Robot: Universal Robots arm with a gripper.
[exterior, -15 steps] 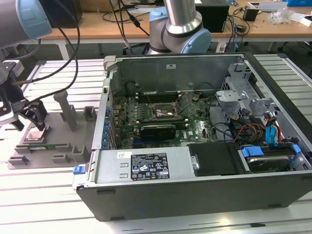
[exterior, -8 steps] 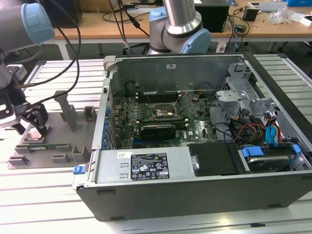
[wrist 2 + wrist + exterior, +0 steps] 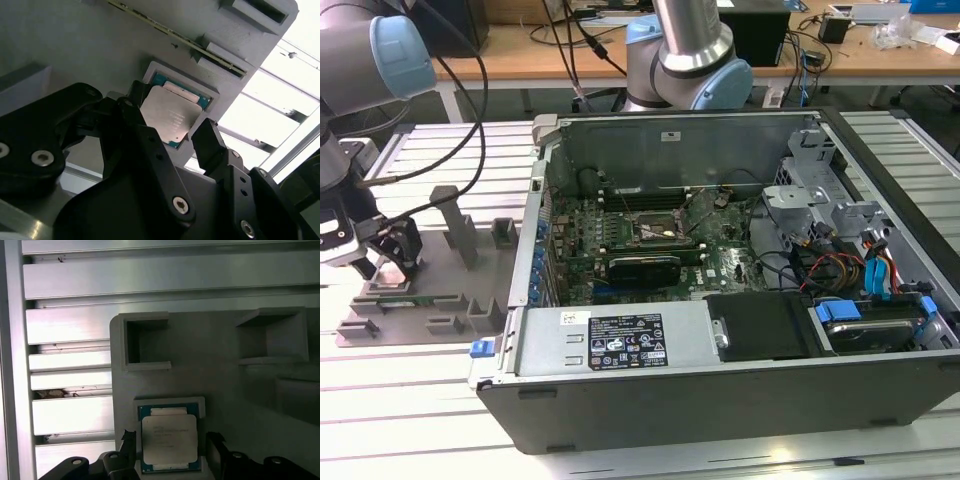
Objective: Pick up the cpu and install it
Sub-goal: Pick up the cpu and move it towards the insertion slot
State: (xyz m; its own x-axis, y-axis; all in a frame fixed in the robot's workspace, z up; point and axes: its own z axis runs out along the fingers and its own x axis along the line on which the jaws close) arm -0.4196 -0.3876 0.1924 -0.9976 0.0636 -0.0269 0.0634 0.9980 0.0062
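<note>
Second wrist view: end effector (image 3: 170, 116) open.

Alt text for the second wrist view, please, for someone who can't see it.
The black claw hangs open over the cpu, one finger on either side of the chip. The cpu lies flat, silvery top up, in a square pocket of the grey fixture tray, with bright metal slats beyond.

The cpu (image 3: 169, 439) in a recess of the fixture tray (image 3: 225, 390), between the pincer (image 3: 170, 437) fingers (image 3: 215, 449)
</note>
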